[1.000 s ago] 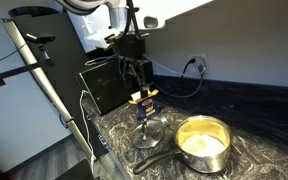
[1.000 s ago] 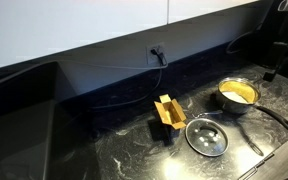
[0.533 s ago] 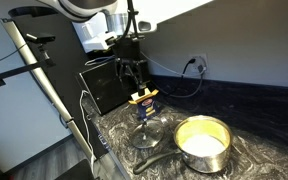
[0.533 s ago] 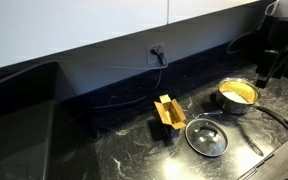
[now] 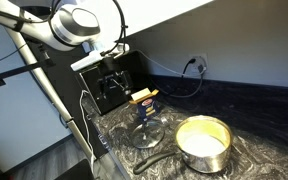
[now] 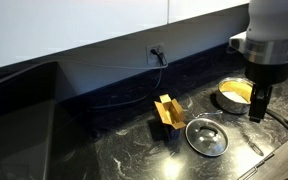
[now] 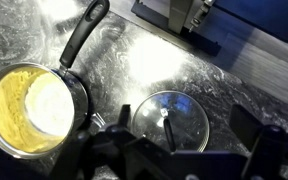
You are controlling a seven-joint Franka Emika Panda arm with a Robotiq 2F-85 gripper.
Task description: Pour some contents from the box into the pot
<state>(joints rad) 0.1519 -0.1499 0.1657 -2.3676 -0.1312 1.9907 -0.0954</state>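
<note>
My pincer (image 6: 256,103) hangs spread wide over the counter (image 6: 104,150) near its front edge, with open room leftward. The box (image 6: 167,110) stands well apart, beyond the lid (image 6: 206,137) — the pot (image 6: 237,95) is just beside me.

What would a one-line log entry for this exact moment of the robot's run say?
gripper: open, empty | box: not gripped | pot: uncovered, lid lying beside it | pour: not yet started

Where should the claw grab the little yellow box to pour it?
Probably the box by its middle, claw coming level from the side. It stands upright with open flaps on top, so a side hold spares them and lets it tip toward the pot.
</note>
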